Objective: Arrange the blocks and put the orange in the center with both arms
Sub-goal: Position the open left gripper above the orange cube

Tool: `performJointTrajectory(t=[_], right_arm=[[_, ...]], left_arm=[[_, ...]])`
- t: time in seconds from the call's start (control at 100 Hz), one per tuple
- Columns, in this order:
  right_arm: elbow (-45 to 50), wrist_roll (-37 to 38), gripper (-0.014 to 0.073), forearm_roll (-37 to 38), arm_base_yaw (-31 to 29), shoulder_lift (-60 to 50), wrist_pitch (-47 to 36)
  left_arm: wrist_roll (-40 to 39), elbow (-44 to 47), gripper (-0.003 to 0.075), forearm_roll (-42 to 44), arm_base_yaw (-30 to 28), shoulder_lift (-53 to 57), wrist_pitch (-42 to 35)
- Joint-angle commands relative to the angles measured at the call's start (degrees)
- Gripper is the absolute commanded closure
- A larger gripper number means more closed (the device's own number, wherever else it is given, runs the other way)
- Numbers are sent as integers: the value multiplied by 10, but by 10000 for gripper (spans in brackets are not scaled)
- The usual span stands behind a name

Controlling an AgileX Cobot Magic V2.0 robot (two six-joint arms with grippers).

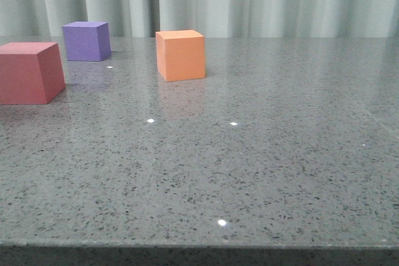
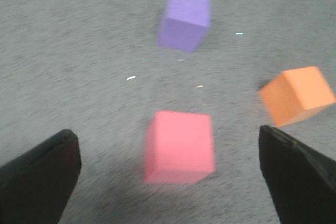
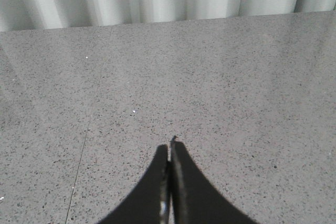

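My left gripper (image 2: 168, 182) hangs, jaws spread, over the red-pink cube (image 2: 180, 147); right gripper (image 3: 170, 182) pressed together, idle; next I'd drop and pinch.

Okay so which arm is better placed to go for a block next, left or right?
Left, most likely. Its tool is open above the red-pink cube, with the purple cube and orange cube also in its wrist view. The right tool is shut over bare table, with no block in view.
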State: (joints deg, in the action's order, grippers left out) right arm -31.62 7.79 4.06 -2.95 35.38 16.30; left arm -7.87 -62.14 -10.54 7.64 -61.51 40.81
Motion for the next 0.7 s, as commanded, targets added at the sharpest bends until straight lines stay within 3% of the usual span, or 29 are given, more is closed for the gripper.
performJointTrajectory(t=[0.0,0.18,0.37,0.54,0.69], right_arm=[[-14,-7,662,10,-2,0,-42],[-14,-7,662,10,-2,0,-42],[-14,-7,662,10,-2,0,-42],[-14,-7,662,10,-2,0,-42],[-14,-7,662,10,-2,0,-42]], left_arm=[[-2,-39,81,-18,48,-22,-66],[-16,-120,82,-15,148,-124,-89],[-141,-230,82,95,221,-245,-86],[-259,-329,82,206,258,-343,-35],[-266,-390,81,209,269,-394,12]])
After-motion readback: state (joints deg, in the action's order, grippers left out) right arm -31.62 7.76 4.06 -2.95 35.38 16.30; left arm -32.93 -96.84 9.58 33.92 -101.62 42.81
